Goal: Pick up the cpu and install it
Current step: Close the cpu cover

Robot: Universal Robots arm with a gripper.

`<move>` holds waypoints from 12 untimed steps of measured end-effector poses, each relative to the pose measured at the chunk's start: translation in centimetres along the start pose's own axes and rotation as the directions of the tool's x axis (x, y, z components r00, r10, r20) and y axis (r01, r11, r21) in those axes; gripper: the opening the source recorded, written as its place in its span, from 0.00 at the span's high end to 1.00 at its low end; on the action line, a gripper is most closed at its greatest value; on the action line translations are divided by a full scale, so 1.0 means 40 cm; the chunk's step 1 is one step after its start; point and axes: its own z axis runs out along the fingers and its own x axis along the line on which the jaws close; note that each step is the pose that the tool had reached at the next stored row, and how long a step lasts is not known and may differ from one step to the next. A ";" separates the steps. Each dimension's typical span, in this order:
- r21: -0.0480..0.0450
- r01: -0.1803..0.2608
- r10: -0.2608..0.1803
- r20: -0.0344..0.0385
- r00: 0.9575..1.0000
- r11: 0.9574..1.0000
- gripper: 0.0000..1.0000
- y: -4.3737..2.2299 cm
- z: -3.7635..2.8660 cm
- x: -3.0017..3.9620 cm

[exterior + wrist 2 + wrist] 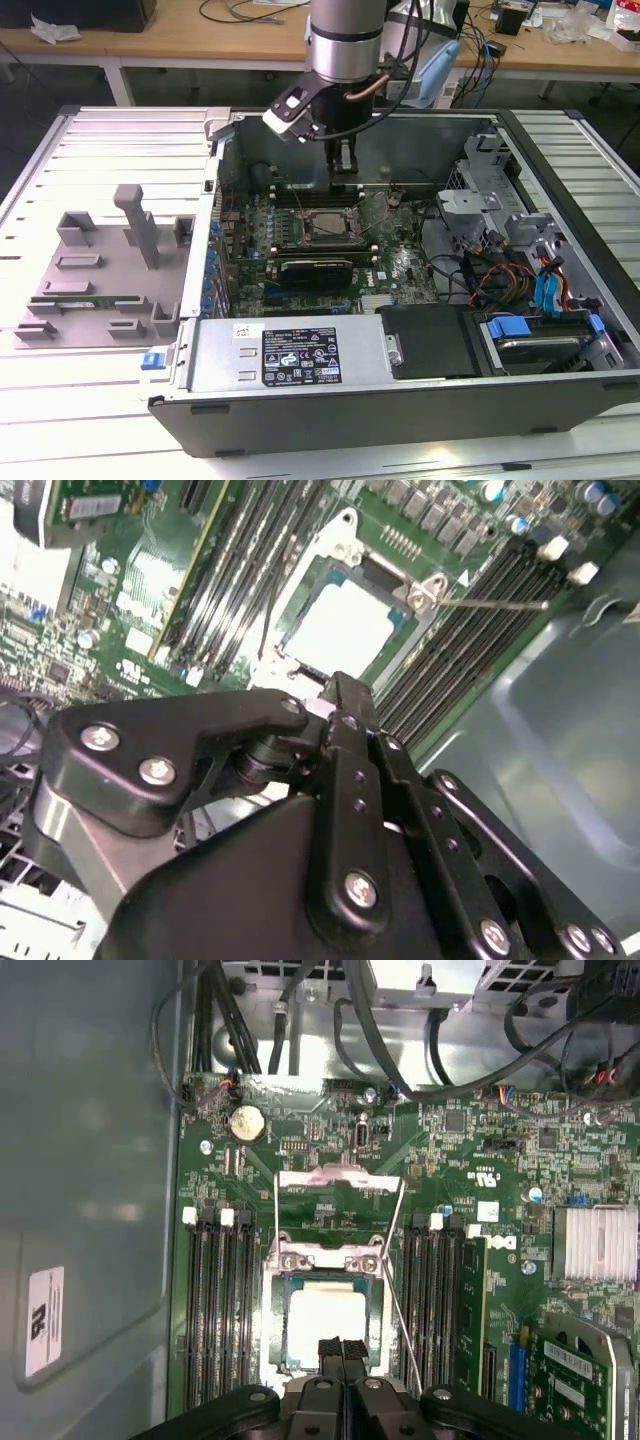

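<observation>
— Where's the cpu (pixel 325 226)?
— Centre of the exterior view, lying in the socket (pixel 278 1300), just under the tool (pixel 340 1350), which is pinched together and empty.
— Handling?
— Probably light, stiff and fragile; grip opposite edges.

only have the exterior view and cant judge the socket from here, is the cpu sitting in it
observer: Yes. In the first wrist view the small square cpu with the silvery-grey top lies flat in the socket.
operator: is the retention frame down over it
observer: No. The silvery metal load frame looks swung open beyond the socket, and the chip's top is bare.
operator: and the gripper
observer: The black gripper is shut with nothing between its fingers, over one edge of the chip.
</observation>
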 end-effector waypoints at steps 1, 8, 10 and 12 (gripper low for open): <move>0.000 0.000 0.000 0.000 1.000 1.000 0.89 0.010 0.000 -0.001; 0.001 0.000 0.000 0.000 1.000 1.000 0.89 0.138 0.005 -0.014; 0.001 0.000 0.000 0.000 1.000 1.000 0.89 0.168 0.007 -0.018; 0.001 0.000 0.000 0.000 1.000 1.000 0.89 0.197 0.008 -0.020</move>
